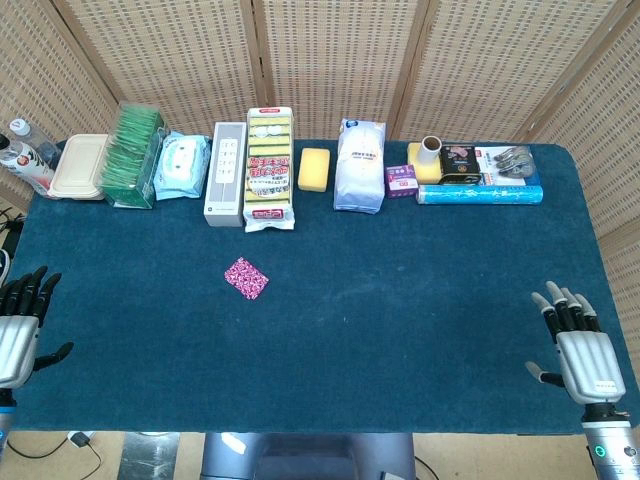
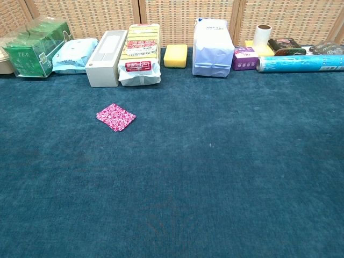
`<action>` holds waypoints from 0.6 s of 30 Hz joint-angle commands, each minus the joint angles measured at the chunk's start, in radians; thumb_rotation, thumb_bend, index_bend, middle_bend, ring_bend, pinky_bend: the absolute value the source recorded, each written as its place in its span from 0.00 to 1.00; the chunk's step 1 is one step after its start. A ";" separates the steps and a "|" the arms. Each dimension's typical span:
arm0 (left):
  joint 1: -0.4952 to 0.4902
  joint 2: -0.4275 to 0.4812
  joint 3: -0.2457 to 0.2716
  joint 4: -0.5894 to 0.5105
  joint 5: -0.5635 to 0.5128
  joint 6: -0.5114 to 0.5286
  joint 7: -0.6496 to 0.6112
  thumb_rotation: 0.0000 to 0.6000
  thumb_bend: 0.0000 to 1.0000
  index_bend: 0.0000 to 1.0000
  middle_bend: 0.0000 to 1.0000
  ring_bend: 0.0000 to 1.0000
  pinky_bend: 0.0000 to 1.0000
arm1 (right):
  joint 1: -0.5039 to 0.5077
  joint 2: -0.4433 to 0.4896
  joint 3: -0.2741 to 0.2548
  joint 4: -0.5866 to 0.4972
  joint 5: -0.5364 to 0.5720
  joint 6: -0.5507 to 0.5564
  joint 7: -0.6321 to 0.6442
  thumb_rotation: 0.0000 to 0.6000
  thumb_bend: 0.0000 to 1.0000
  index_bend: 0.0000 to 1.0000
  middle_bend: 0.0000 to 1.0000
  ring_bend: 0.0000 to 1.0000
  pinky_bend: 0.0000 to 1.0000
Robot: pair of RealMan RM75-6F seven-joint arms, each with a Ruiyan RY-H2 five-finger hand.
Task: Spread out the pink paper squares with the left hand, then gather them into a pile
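The pink patterned paper squares (image 1: 246,278) lie as one small neat stack on the dark blue tablecloth, left of centre; the chest view shows the same stack (image 2: 115,117) lying flat. My left hand (image 1: 22,325) hovers above the table's front left edge, palm down with fingers apart, holding nothing, well left of the stack. Over at the front right edge hovers my right hand (image 1: 577,345), likewise spread and empty. Neither hand appears in the chest view.
Along the far edge stand a row of goods: a tea box (image 1: 132,155), wet wipes (image 1: 181,166), a white box (image 1: 225,173), a sponge pack (image 1: 269,166), a yellow sponge (image 1: 314,169), a white bag (image 1: 360,165), and a blue roll (image 1: 480,193).
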 commanded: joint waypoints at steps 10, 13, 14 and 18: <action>-0.016 -0.008 0.031 -0.031 0.020 -0.047 0.040 1.00 0.16 0.00 0.00 0.00 0.06 | -0.009 0.009 -0.012 -0.021 -0.021 0.017 0.001 1.00 0.00 0.10 0.00 0.00 0.00; -0.046 0.010 0.046 -0.049 0.057 -0.096 -0.006 1.00 0.14 0.00 0.00 0.00 0.06 | -0.010 0.012 -0.013 -0.026 -0.023 0.018 0.001 1.00 0.00 0.10 0.00 0.00 0.00; -0.063 0.015 0.050 -0.054 0.071 -0.122 -0.022 1.00 0.14 0.00 0.00 0.00 0.06 | -0.009 0.012 -0.013 -0.026 -0.022 0.017 0.001 1.00 0.00 0.10 0.00 0.00 0.00; -0.154 0.048 0.054 -0.112 0.092 -0.267 -0.039 1.00 0.14 0.00 0.00 0.00 0.06 | -0.008 0.017 -0.013 -0.029 -0.017 0.009 0.013 1.00 0.00 0.10 0.00 0.00 0.00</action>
